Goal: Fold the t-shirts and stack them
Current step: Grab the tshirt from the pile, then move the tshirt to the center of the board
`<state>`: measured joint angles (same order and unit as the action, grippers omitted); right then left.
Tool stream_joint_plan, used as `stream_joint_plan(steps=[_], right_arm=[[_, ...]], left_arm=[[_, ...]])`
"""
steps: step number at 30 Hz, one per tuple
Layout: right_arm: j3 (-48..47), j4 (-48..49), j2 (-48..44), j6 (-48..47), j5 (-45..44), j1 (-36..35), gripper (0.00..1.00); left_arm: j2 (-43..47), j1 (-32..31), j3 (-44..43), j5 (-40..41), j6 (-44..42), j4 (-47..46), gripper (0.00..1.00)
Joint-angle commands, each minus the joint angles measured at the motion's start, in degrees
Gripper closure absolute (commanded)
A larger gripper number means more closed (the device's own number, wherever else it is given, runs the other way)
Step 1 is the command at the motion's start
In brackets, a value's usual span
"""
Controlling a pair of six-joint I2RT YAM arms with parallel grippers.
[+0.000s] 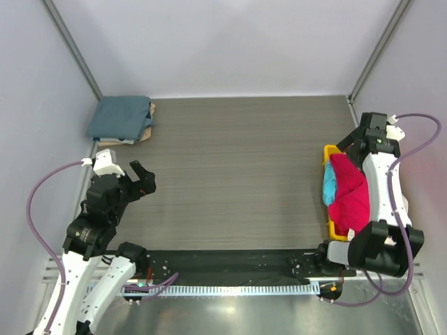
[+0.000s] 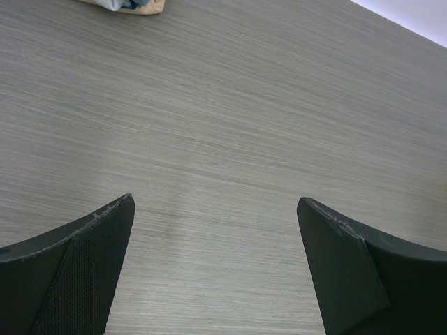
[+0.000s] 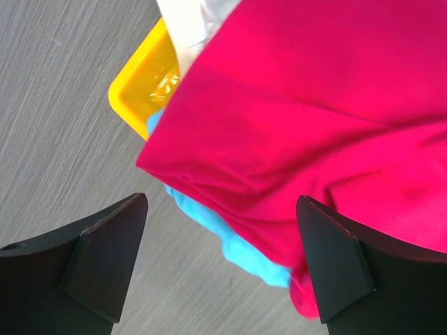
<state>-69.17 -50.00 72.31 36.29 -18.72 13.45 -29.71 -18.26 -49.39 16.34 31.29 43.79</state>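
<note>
Right gripper (image 3: 220, 209) — jaws apart — hangs over the red shirt (image 3: 314, 118) in the bin (image 3: 140, 77), likely to grab it; left gripper (image 2: 216, 206), also apart, hovers over the table (image 2: 244, 105), folded blue-grey shirt (image 1: 120, 117) at far left.

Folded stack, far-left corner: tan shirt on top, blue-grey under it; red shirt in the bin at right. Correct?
Not quite. The order is reversed: the blue-grey shirt is on top, and the tan shirt shows only as an edge beneath it, as the top view shows. The red shirt is in the bin at right, as you said.
</note>
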Motion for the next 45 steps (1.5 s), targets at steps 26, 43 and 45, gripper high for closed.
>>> stream_joint_plan(steps=[26, 43, 45], right_arm=[[-7.7, 10.4, 20.1, -6.3, 5.4, -3.7, 0.95], [-87.8, -10.5, 34.0, -6.0, 16.2, -32.8, 0.99], [-88.3, -7.5, 32.4, -4.7, 15.7, -32.7, 0.99]], left_arm=[[1.9, -0.4, 0.2, 2.3, 0.5, 0.0, 0.00], [1.8, -0.4, -0.2, 1.9, 0.1, 0.2, 0.00], [1.5, -0.4, -0.3, 2.5, 0.1, 0.7, 0.00]])
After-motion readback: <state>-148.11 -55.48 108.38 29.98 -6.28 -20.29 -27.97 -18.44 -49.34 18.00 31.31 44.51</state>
